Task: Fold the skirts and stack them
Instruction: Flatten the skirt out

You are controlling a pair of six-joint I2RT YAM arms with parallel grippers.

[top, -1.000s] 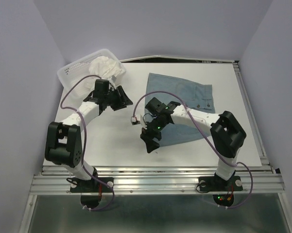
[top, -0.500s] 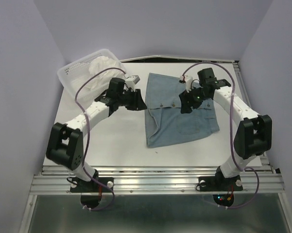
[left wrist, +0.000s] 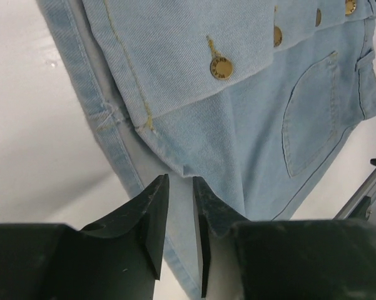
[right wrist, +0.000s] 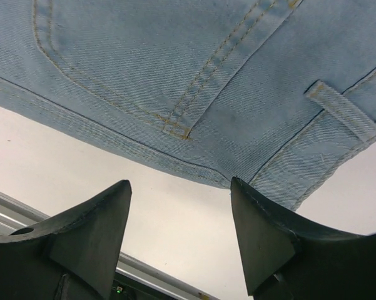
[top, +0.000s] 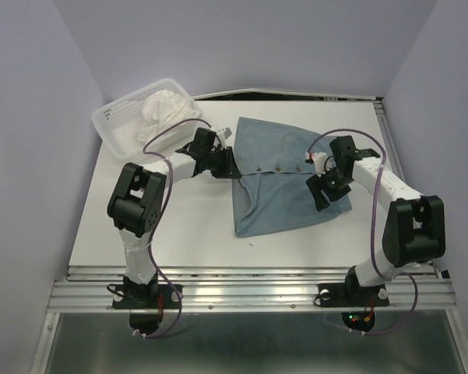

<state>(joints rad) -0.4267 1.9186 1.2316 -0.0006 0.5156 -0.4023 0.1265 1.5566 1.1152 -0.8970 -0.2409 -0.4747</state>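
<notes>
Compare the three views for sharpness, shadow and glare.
Top external view: evenly lit, sharp, only faint shadows on the table. Left wrist view: blue skirt crisp down to its buttons, near fingers dark. Right wrist view: denim weave crisp, no glare.

The white table (top: pixel 179 226) carries a blue-grey denim skirt (top: pixel 284 206) lying flat from its middle over to the right side, with a buttoned flap across the skirt's far part. A white plastic mesh basket (top: pixel 121 125) sits on the far left corner, just left of the skirt's far edge.
</notes>
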